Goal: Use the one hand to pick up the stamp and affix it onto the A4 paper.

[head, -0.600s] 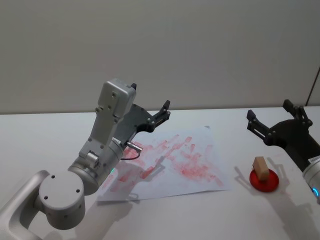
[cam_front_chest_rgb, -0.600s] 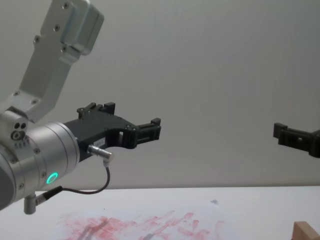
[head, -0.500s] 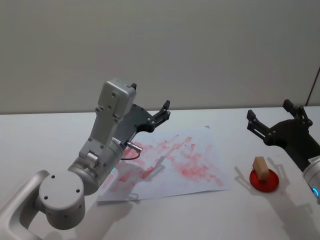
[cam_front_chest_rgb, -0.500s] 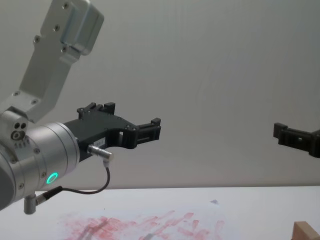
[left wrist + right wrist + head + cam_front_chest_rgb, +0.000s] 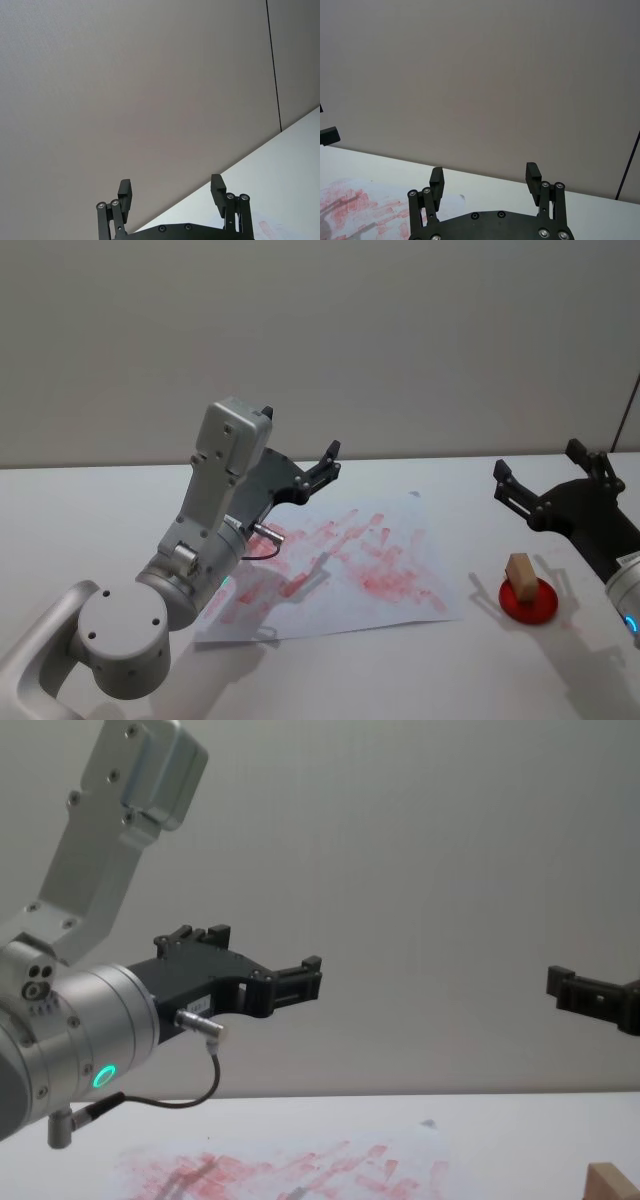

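Standing tilted on a round red pad (image 5: 540,608) at the right side of the counter (image 5: 100,500), the stamp (image 5: 520,573) is being left untouched. Nothing is gripping it or pressing on it. The paper (image 5: 400,540), already blotched with red prints, is lying to the left of the pad, with a strip of bare counter between them.

The right end effector (image 5: 536,462), on the arm with the blue ring, is being held in the air above and behind the stamp. Its fingers are spread wide, nothing is being held between them, and it is well apart from the block. The left end effector (image 5: 318,472) is being kept raised over the left part of the paper, likewise spread and empty, and looks parked.

Nothing is being seen to change over the last half second: the stamp, the paper and both arms are being found exactly where they were. For the task this probably means that the pick-up is not yet being started, so all of the work is still ahead. The right end effector is likely being readied for a descent onto the block. Because the stamp is leaning on its pad, the grip is likely to need squaring to its sides, or the block may be tipped over.
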`<state>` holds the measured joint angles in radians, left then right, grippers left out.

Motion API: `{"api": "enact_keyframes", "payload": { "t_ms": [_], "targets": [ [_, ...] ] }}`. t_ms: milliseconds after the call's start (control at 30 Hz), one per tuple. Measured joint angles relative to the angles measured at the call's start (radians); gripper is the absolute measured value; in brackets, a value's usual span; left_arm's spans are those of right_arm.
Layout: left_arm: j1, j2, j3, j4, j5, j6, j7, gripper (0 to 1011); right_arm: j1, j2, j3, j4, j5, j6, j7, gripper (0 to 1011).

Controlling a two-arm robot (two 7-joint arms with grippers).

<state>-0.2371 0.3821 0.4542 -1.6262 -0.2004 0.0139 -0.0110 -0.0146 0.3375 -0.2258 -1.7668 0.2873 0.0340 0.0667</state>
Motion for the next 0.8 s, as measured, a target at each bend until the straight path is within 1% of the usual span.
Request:
{"api": "enact_keyframes", "payload": {
  "t_ms": [567, 700, 800],
  "targets": [
    [0.000, 0.000, 0.000, 0.000, 0.000, 0.000, 0.000, 1001, -0.001, 0.001, 0.001, 0.000, 0.001, 0.000, 0.000, 1001],
    [0.000, 0.000, 0.000, 0.000, 0.000, 0.000, 0.000, 1001, -0.016, 0.011, 0.006, -0.012, 0.008, 0.002, -0.004, 1001],
    [0.000, 0.000, 0.000, 0.000, 0.000, 0.000, 0.000, 1001, -0.040, 0.026, 0.013, -0.032, 0.022, 0.007, -0.018, 1001]
  ]
}}
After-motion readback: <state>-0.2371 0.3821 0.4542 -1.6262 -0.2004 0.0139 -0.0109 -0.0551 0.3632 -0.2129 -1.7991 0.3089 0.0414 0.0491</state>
